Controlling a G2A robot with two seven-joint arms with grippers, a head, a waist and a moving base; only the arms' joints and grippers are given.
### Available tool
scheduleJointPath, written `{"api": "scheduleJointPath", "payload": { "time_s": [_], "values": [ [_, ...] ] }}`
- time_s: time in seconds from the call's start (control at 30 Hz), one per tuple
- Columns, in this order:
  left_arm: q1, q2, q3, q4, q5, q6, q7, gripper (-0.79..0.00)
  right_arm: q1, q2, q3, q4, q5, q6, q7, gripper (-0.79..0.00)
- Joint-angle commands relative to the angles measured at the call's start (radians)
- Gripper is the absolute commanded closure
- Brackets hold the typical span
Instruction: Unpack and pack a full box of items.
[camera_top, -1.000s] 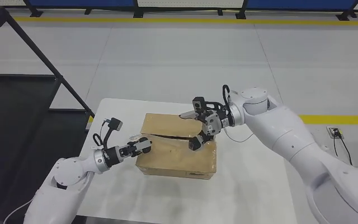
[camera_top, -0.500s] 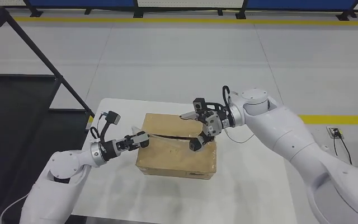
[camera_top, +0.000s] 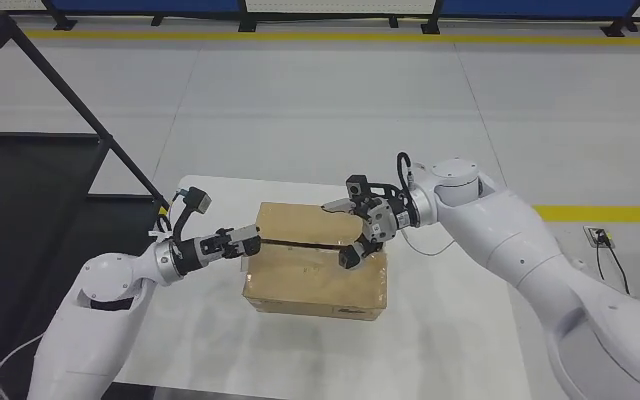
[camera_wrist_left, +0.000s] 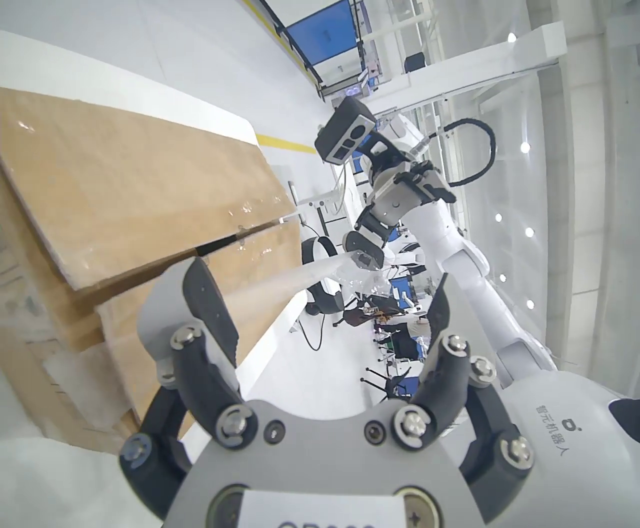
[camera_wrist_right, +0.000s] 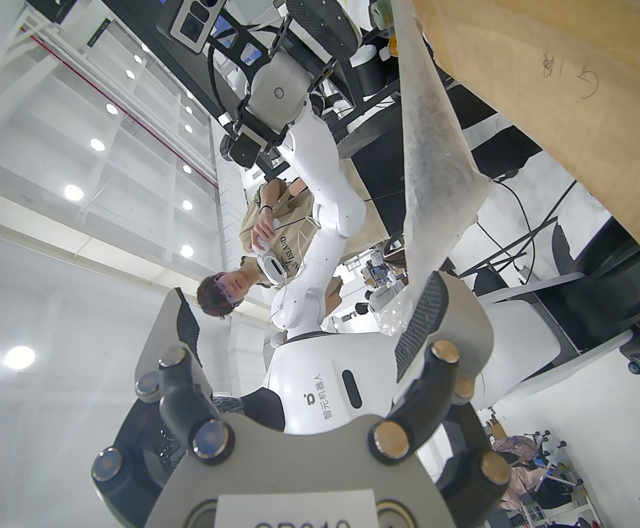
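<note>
Mid-unsealing, the left gripper at the box's nine o'clock and the right gripper at three had jaws open; the loose tape likely needed pinching next.

We see the box on the table, the left gripper at its nine o'clock, the right gripper above, toward one o'clock.

Plain brown cardboard box, translucent whitish tape strip, on a white table.
</note>
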Motion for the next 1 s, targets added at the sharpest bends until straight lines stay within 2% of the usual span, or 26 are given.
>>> {"api": "scheduleJointPath", "payload": {
  "time_s": [0.0,0.13,0.23,0.37,0.57,0.73,0.97],
  "values": [
    [0.006,0.001,0.004,-0.011,-0.053,-0.004,-0.077,-0.785,0.000,-0.002,0.000,0.003,0.002,0.000,0.000,-0.785],
    [0.031,0.003,0.009,-0.030,-0.087,-0.002,-0.146,-0.785,0.002,-0.006,0.000,0.009,0.004,0.000,0.000,-0.785],
    [0.054,0.003,0.017,-0.041,-0.102,0.006,-0.157,-0.785,0.002,-0.009,0.000,0.011,0.003,0.000,0.000,-0.785],
    [0.070,0.001,0.041,-0.031,-0.057,0.008,-0.129,-0.785,0.003,-0.014,0.000,0.014,0.001,0.000,0.000,-0.785],
    [0.055,-0.003,0.063,0.003,0.020,0.000,-0.061,-0.785,0.004,-0.018,0.000,0.017,-0.002,0.000,0.000,-0.785],
    [0.045,-0.004,0.048,0.010,-0.013,-0.019,-0.033,-0.785,0.001,-0.019,0.000,0.018,-0.003,0.000,0.000,-0.785],
    [0.037,0.000,0.018,-0.004,-0.054,-0.006,-0.052,-0.785,-0.004,-0.016,0.000,0.019,0.000,0.000,0.000,-0.785]
  ]
}}
